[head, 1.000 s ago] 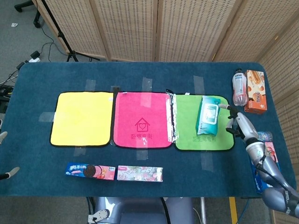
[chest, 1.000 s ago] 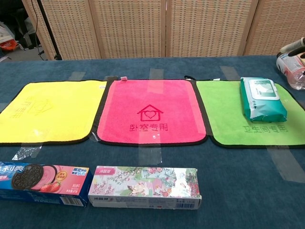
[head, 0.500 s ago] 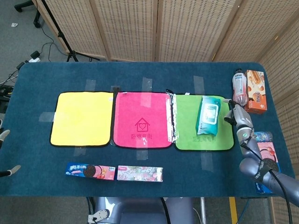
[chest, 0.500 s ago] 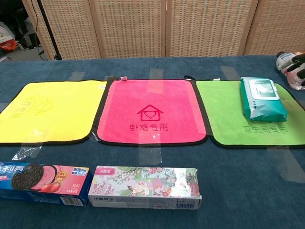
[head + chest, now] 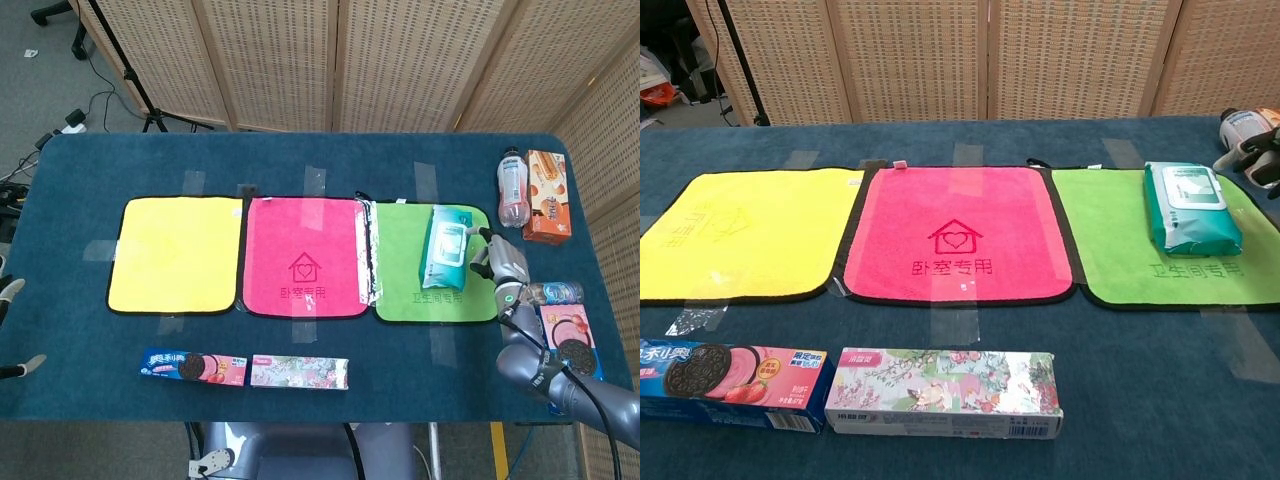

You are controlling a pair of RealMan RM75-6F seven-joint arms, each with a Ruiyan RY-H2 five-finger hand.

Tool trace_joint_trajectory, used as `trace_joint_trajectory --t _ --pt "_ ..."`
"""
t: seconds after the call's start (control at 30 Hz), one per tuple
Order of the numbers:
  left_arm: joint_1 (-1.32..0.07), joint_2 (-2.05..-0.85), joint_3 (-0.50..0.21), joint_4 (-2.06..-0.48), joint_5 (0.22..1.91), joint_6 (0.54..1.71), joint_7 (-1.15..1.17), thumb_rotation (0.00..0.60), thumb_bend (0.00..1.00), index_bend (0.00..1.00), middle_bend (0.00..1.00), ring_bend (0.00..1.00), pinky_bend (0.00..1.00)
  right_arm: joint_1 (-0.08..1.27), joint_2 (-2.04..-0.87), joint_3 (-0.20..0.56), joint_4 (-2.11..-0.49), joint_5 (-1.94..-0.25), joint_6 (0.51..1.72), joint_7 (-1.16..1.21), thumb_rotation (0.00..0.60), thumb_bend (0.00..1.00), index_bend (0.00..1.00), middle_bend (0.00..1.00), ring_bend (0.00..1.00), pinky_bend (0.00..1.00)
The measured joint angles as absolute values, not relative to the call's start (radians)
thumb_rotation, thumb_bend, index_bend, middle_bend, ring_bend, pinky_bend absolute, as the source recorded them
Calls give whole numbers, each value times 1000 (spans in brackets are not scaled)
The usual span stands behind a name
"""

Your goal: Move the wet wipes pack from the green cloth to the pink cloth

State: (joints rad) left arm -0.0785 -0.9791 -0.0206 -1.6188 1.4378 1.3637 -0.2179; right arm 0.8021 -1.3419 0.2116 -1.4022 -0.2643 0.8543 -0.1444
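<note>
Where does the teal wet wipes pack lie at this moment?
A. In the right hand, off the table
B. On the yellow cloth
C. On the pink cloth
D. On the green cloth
D: the teal wet wipes pack lies flat on the green cloth, with the right hand beside it, not holding it.

You see three cloths side by side across the tabletop [image 5: 90,170]. The wet wipes pack [image 5: 447,249] lies on the green cloth [image 5: 400,280], right of the pink cloth [image 5: 300,258]. Your right hand [image 5: 498,262] sits just right of the pack.
</note>
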Motion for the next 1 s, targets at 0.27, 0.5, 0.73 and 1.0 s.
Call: trace_joint_trajectory --t 0.27,0.5,0.73,1.0 --pt "-80 -976 -18 -1618 1439 1360 -226 600 0 0 0 0 0 822 -1355 244 -1450 -202 836 -187 600 1000 188 147 22 221" --pt "-82 -975 -15 -1616 1441 1354 -235 600 0 0 0 0 0 860 -1386 291 -1507 -162 862 -205 600 1000 198 154 22 221" --pt "-86 -974 -15 -1611 1434 1343 -247 600 0 0 0 0 0 934 -1458 332 -1549 -85 932 -263 600 1000 198 154 22 221" --pt "-90 -973 -16 -1606 1426 1331 -258 600 0 0 0 0 0 988 -1556 376 -1553 -50 991 -300 600 1000 207 160 22 221"
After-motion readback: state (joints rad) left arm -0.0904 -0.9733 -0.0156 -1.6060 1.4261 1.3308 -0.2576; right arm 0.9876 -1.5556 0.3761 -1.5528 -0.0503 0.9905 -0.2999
